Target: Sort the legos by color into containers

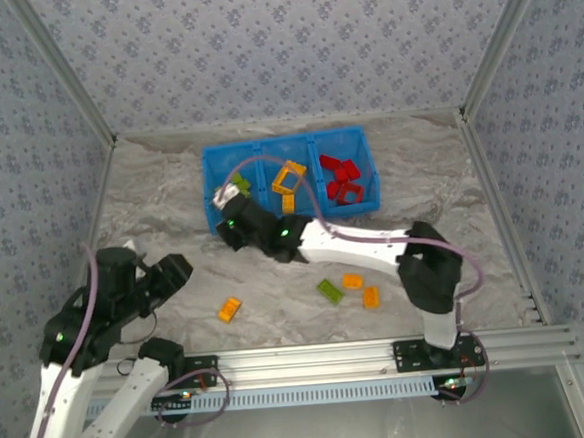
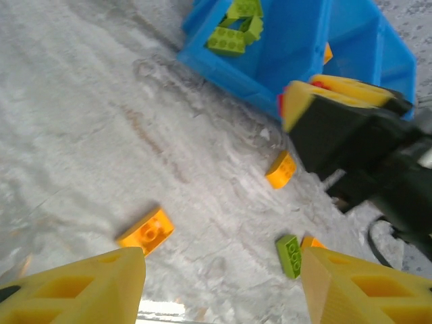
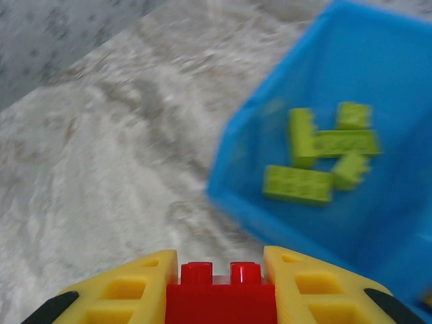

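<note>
Right gripper clamped on a red brick, which fills the gap between the two yellow fingers; its two studs point outward past the fingertips, and its visible long side runs from pad to pad, the lower part cut by the frame edge. In the overhead view the right gripper sits at the near left corner of the blue bin, the held brick hidden there. The right wrist view shows lime-green bricks lying in the left compartment, ahead and to the right. The overhead view adds an orange frame in the middle compartment, red bricks in the right one, and the table. Left gripper spread wide, off to the left of a loose orange brick and green brick.
</note>
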Robot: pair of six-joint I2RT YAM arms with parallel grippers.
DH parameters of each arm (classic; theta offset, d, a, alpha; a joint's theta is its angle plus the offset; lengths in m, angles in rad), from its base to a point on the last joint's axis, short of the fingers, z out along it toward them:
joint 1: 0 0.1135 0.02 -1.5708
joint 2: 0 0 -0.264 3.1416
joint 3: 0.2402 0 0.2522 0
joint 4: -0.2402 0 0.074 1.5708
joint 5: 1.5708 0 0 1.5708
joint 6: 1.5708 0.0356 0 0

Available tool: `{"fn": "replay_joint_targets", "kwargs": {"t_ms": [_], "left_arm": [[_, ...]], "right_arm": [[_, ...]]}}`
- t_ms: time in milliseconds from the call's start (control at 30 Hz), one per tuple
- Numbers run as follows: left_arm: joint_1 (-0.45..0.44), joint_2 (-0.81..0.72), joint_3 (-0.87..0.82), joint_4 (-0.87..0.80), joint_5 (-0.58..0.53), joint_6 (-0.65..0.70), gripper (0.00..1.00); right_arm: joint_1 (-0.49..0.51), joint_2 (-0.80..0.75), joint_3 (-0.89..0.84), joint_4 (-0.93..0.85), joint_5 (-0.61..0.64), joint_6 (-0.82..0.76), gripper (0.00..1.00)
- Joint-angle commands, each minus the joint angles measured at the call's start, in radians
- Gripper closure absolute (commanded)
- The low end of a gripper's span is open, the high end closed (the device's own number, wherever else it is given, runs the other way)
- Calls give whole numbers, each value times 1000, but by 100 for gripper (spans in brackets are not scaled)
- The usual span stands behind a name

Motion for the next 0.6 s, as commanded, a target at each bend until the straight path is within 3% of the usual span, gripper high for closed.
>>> {"fn": "replay_joint_targets", "kwargs": {"t_ms": [0,167,267,567], "left_arm": [[-79,80,-2,234,-13,24,37],[-343,263,34,381,-199,48,36],[-451,392,75,488,-241,58,35],[-564,715,243,624,-220,166,34]], "right_arm": [[-72,-66,-70,-73,43,21,70],[-202,-173,-149,-136,47,41,70],[-285,-219,-168,-193,56,57,70],[-518,-240,-209,-186,-53,86,70]]}}
